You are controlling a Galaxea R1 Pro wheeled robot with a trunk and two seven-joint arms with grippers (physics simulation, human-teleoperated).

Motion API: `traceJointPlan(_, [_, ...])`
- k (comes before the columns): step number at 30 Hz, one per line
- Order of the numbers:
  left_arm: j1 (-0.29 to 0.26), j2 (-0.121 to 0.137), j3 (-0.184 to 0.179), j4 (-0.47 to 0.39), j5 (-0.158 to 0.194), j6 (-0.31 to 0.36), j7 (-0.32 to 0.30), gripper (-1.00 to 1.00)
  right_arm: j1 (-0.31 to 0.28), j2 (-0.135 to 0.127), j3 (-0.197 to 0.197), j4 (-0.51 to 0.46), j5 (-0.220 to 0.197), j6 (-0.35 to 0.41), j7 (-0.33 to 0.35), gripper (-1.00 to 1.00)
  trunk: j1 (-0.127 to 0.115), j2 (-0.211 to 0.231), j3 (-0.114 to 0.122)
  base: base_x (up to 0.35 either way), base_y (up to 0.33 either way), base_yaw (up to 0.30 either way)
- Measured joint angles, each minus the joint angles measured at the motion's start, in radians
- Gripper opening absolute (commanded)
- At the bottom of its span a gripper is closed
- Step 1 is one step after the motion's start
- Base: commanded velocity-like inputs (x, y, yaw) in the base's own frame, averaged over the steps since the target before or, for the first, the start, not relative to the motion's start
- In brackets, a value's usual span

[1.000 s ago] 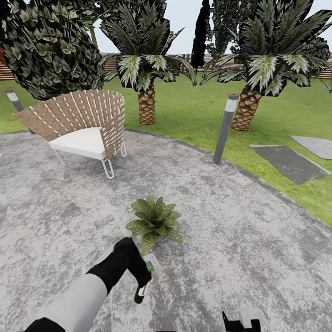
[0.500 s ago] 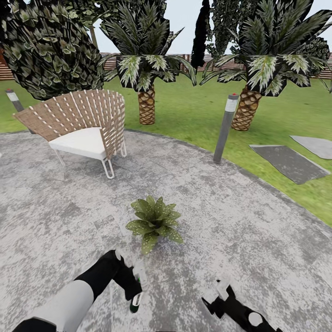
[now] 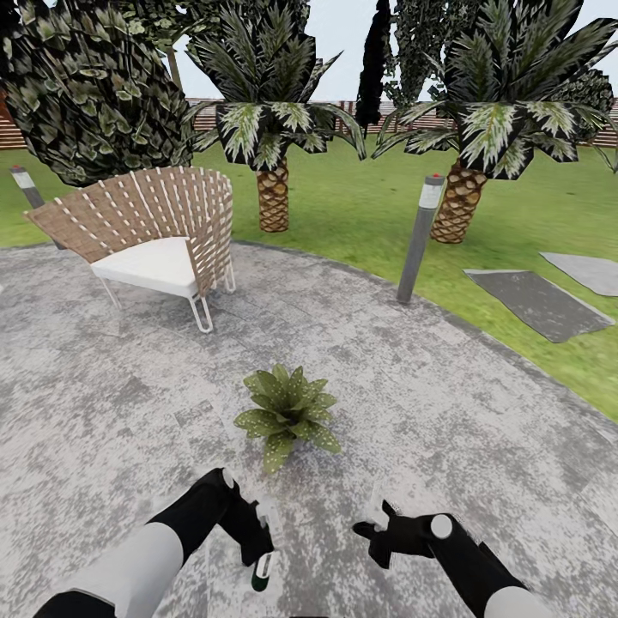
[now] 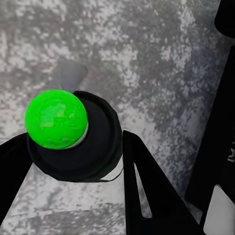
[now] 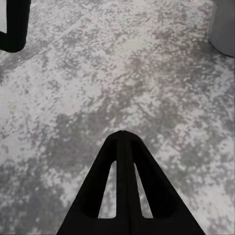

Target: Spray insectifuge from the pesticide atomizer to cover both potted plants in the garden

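While I hold the rig on the paved patio (image 3: 446, 412), I note the left end effector (image 3: 257, 536) low in the head view, closed around the pesticide atomizer (image 3: 262, 570). That bottle hangs head-up and slightly tilted, its dark green base pointing down at the paving. From the left wrist view I see the atomizer (image 4: 68, 134) end-on between the two dark fingers (image 4: 147, 191), a bright green disc at its centre, with mottled grey stone beneath. The right end effector (image 3: 374, 534) sits level with the left one, well apart from it, and carries nothing; in the right wrist view its fingers (image 5: 122, 191) meet at the tips, so I record it as closed and empty (image 5: 121, 134). One potted plant (image 3: 287, 415), the broad speckled rosette, stands on the paving just ahead of both arms, touched by neither. Beyond it I log a woven chair (image 3: 150, 236), a grey bollard lamp (image 3: 419, 239), two palms (image 3: 273, 146) and lawn (image 3: 360, 215).
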Motion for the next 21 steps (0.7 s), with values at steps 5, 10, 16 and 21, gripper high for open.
traceJointPlan(5, [0.000,-0.014,0.000,0.000,-0.003,-0.024,-0.002,-1.00,-0.001,0.028,0.020,-0.003,0.002,0.001,0.080,-1.00,0.000,0.000,0.000,0.000,0.000,0.000])
traceJointPlan(10, [0.001,-0.014,0.001,0.003,-0.003,-0.117,0.006,-1.00,-0.016,0.045,0.022,-0.004,0.000,0.003,0.108,-1.00,0.000,0.000,0.000,0.000,0.000,0.000])
traceJointPlan(16, [0.003,-0.014,-0.001,0.029,-0.008,-0.125,0.022,-1.00,-0.033,0.077,0.023,-0.004,-0.002,0.004,0.110,-1.00,0.000,0.000,0.000,0.000,0.000,0.000])
traceJointPlan(21, [0.003,-0.015,-0.001,0.041,-0.006,-0.127,0.026,-1.00,-0.045,0.088,0.023,-0.006,-0.006,0.037,0.111,-1.00,0.000,0.000,0.000,0.000,0.000,0.000])
